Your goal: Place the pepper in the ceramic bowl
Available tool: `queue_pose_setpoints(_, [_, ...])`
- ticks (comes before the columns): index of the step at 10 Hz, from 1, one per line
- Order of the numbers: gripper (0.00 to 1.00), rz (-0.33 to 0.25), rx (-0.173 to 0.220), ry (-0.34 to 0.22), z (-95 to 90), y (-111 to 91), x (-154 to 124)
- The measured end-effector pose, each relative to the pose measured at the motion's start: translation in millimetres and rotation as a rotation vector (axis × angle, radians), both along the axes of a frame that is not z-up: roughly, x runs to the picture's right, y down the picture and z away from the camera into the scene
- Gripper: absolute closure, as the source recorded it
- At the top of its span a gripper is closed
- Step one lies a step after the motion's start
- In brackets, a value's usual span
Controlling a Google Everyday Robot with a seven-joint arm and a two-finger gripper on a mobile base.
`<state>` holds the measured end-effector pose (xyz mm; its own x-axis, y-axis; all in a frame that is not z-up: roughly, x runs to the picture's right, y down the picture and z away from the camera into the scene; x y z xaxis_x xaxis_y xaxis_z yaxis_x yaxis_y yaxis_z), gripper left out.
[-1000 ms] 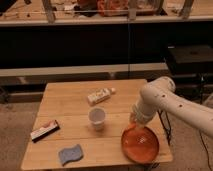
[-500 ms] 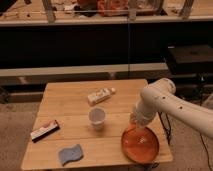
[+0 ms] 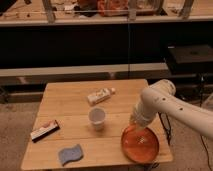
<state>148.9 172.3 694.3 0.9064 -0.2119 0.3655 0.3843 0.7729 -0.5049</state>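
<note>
The ceramic bowl (image 3: pixel 140 145) is a wide, shallow orange-red dish at the front right corner of the wooden table (image 3: pixel 70 100). My white arm reaches in from the right. The gripper (image 3: pixel 136 125) points down at the bowl's back left rim, just above it. A small pale streak (image 3: pixel 142 140) lies inside the bowl below the gripper. I cannot tell whether that streak is the pepper, and no pepper shows clearly anywhere else.
A translucent white cup (image 3: pixel 97 118) stands mid-table, left of the bowl. A white and tan bottle (image 3: pixel 100 95) lies behind it. A red and white packet (image 3: pixel 45 130) and a blue sponge (image 3: pixel 70 153) lie at the front left. Dark shelving stands behind the table.
</note>
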Motion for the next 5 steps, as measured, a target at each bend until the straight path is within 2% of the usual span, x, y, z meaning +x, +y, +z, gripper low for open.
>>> queue_pose_setpoints(2, [0.7,0.004,0.0,0.001,0.8,0.6,-0.7])
queue_pose_setpoints(5, [0.67,0.015,-0.001,0.005,2.2,1.0,-1.5])
